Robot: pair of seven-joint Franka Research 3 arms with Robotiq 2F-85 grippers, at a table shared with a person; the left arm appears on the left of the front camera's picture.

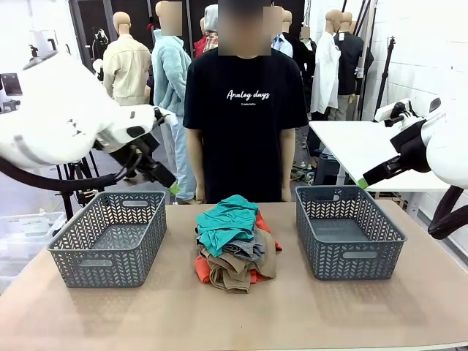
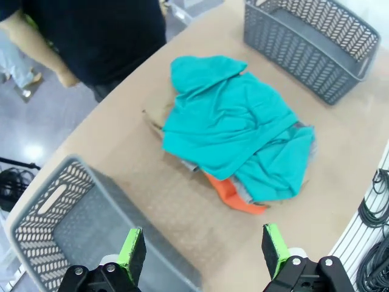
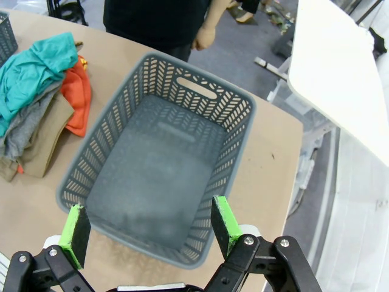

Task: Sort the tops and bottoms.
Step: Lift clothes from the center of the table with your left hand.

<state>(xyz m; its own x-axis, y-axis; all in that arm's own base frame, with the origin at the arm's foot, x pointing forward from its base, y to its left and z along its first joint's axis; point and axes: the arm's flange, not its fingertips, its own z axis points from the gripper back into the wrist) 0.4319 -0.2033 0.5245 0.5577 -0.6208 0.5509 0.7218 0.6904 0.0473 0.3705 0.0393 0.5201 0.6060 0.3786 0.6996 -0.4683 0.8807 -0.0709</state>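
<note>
The tops and bottoms lie heaped in one pile mid-table between two grey baskets. A teal garment (image 1: 227, 223) (image 2: 234, 131) (image 3: 30, 67) covers the top. Under it are a grey one (image 1: 247, 248) (image 3: 27, 125), a khaki-tan one (image 1: 238, 272) (image 3: 45, 140) and an orange one (image 1: 201, 269) (image 2: 228, 191) (image 3: 76, 94). My left gripper (image 1: 172, 187) (image 2: 203, 246) hangs open above the left basket's far right corner, holding nothing. Over the far edge of the right basket, my right gripper (image 1: 363, 181) (image 3: 149, 228) is open and holds nothing.
The left basket (image 1: 102, 256) (image 2: 36, 213) and the right basket (image 1: 358, 259) (image 2: 292, 55) (image 3: 243, 103) have nothing in them. A person in a black T-shirt (image 1: 245, 110) stands at the far edge behind the pile. A white table (image 1: 358, 150) (image 3: 340, 67) stands far right.
</note>
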